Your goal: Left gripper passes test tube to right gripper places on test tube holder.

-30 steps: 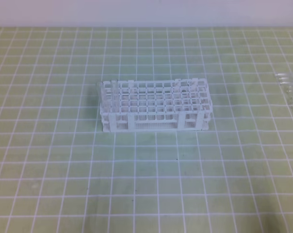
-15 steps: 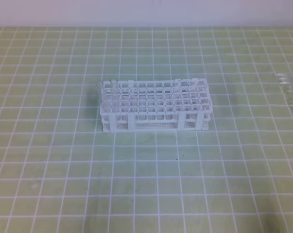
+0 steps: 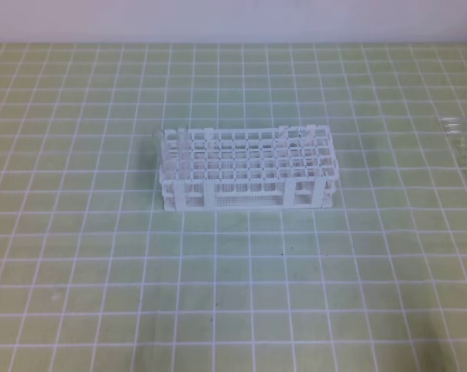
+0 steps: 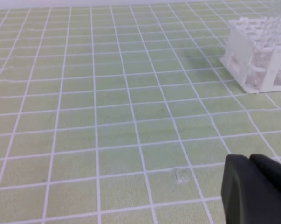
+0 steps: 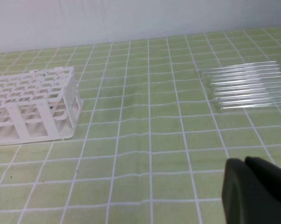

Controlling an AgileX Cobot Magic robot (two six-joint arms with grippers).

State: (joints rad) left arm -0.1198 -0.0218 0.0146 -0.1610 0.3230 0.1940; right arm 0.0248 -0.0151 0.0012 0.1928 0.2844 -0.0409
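Both grippers stand clenched with nothing between their fingers. Left gripper [image 4: 259, 189] shows only as a black finger block in the lower right corner of its wrist view, fingers pressed together, cut off by the picture edge. From it, the test tube holder [image 4: 259, 56] lies toward 12 o'clock, well apart, and only its near end is inside that view; the rest runs out of the picture on the right.

In the high view, neither arm appears. The holder [image 3: 248, 169] stands near the middle of the green gridded mat [image 3: 101, 256]. At its left end, clear tubes [image 3: 180, 147] stand upright in the lattice; their number is hard to make out against the white plastic.

Right gripper [image 5: 257, 189] is likewise a black block in the lower right corner of its wrist view, fingers together, partly cut off. From it, the holder [image 5: 33, 105] lies toward 10 o'clock, well apart, cropped by the left edge. A row of test tubes [image 5: 247, 84] lies flat on the mat toward 12 o'clock, side by side and touching, their far ends cut by the right edge. Which tube is the one to pass cannot be told. In the high view the same cluster [image 3: 465, 147] sits at the right edge, blurred.
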